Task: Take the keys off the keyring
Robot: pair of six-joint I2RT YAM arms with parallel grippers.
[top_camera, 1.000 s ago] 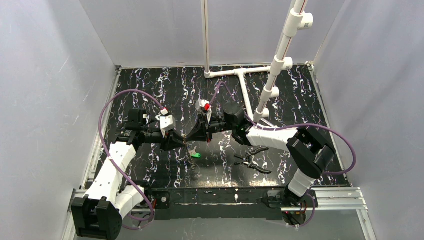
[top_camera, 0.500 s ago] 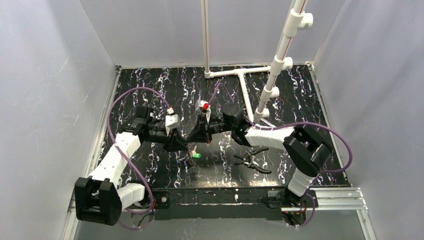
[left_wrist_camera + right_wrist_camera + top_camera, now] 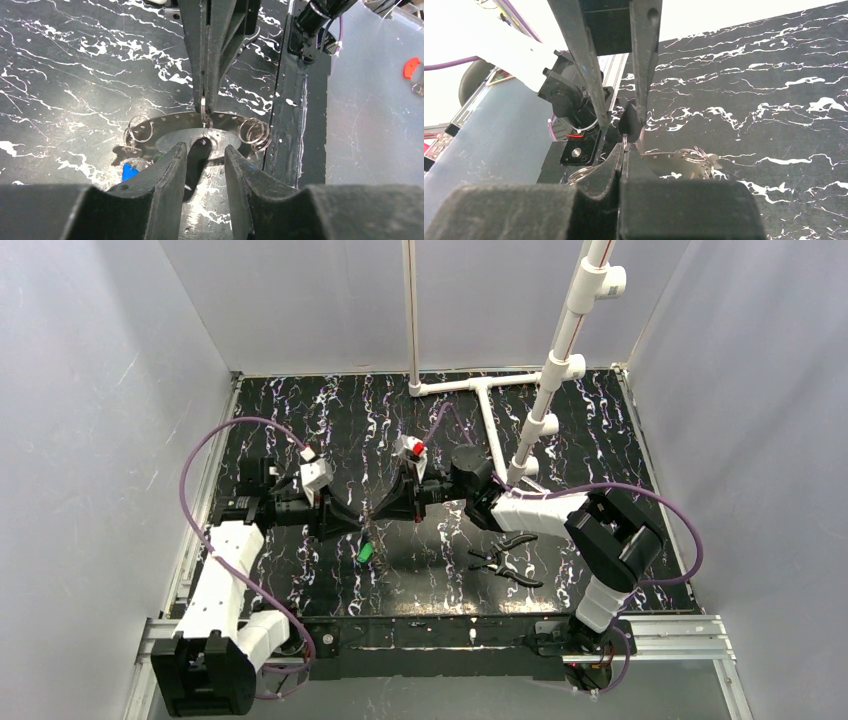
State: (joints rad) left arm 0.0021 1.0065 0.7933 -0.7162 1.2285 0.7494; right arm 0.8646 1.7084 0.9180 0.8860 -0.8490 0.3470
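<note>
The keyring is a curved silvery holed plate [image 3: 170, 122] carrying small wire rings [image 3: 254, 133] at both ends. It also shows in the right wrist view [image 3: 674, 161]. My right gripper [image 3: 624, 149] is shut on a small ring at the plate's middle edge and holds it above the black table. In the left wrist view it [image 3: 204, 107] comes in from the top. My left gripper [image 3: 205, 149] is open, its jaws either side of the plate's near edge without gripping. A blue key [image 3: 129, 171] hangs below the left rings. A green key [image 3: 366, 552] shows below the two grippers.
Black-handled pliers [image 3: 508, 558] lie on the marbled table right of centre. A white pipe frame [image 3: 487, 400] stands at the back. The table's near edge [image 3: 295, 125] runs just past the plate. Grey walls enclose the sides.
My left arm has drawn back to the left, away from the right gripper. The green key has shifted left and slightly nearer. The right gripper has held its place and stayed shut.
</note>
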